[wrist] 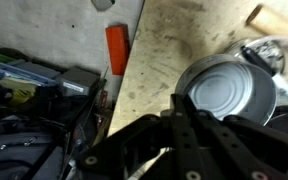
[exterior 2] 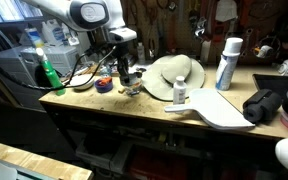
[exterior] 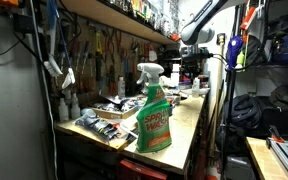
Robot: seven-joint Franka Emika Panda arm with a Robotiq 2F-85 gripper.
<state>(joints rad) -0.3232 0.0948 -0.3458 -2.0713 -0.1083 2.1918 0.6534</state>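
My gripper is nearly shut, its two black fingers closed on the thin rim of a tin can. It points down over the wooden workbench. The round silver tin can is just to the right of the fingertips, its rim between them. In both exterior views the gripper hangs low over the bench near its end. A small metal object, likely the can, is in its fingers, and a blue roll of tape lies beside it.
A green spray bottle stands on the bench. There are also a pale hat-like object, a small white bottle, a white spray can and a white board. An orange object lies beyond the bench edge.
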